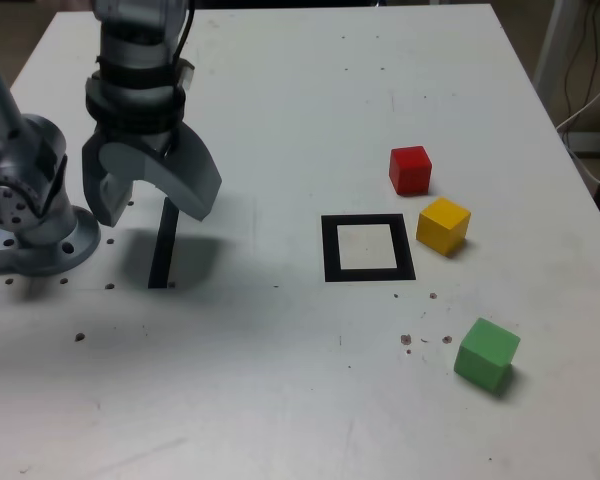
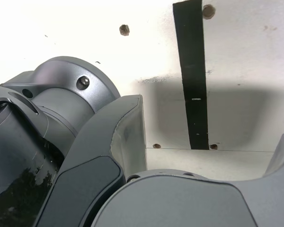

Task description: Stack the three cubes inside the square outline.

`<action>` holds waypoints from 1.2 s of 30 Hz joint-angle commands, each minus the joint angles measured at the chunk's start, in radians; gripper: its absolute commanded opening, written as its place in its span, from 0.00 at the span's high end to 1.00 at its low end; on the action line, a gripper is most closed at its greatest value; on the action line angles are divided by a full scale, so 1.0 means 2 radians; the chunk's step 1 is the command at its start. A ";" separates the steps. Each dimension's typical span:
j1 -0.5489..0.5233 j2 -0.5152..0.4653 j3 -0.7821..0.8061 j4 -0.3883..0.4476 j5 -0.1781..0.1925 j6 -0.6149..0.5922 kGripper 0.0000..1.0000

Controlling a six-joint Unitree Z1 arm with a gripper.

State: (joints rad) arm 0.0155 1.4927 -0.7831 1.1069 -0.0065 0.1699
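Three cubes lie apart on the white table at the exterior view's right: a red cube point(image 1: 410, 169), a yellow cube point(image 1: 443, 224) just in front of it, and a green cube point(image 1: 486, 353) nearest the front edge. The square outline point(image 1: 368, 248), black with a white centre, lies flat left of the yellow cube with nothing in it. My gripper point(image 1: 152, 205) hangs open and empty far to the left, above a thin black strip point(image 1: 162, 243). In the wrist view the gripper point(image 2: 213, 137) shows spread jaws over that strip point(image 2: 195, 80); no cube appears there.
The arm's grey base point(image 1: 35, 215) stands at the exterior view's left edge, bolted to the table point(image 1: 280, 120). Small screw holes point(image 2: 124, 30) dot the surface near the strip. Cables hang past the table's right edge.
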 commanded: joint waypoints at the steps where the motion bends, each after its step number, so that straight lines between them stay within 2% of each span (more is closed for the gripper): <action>1: 0.001 0.002 -0.009 0.005 0.001 0.001 0.00; 13: 0.009 0.051 -0.105 0.031 0.008 0.006 0.00; 20: 0.022 0.094 -0.188 0.054 0.022 -0.002 0.00; 29: 0.029 0.189 -0.321 0.075 0.035 0.001 0.00; 36: 0.040 0.266 -0.418 0.085 0.037 -0.003 0.00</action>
State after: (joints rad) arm 0.0901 2.0102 -1.6009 1.2726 0.0668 0.1687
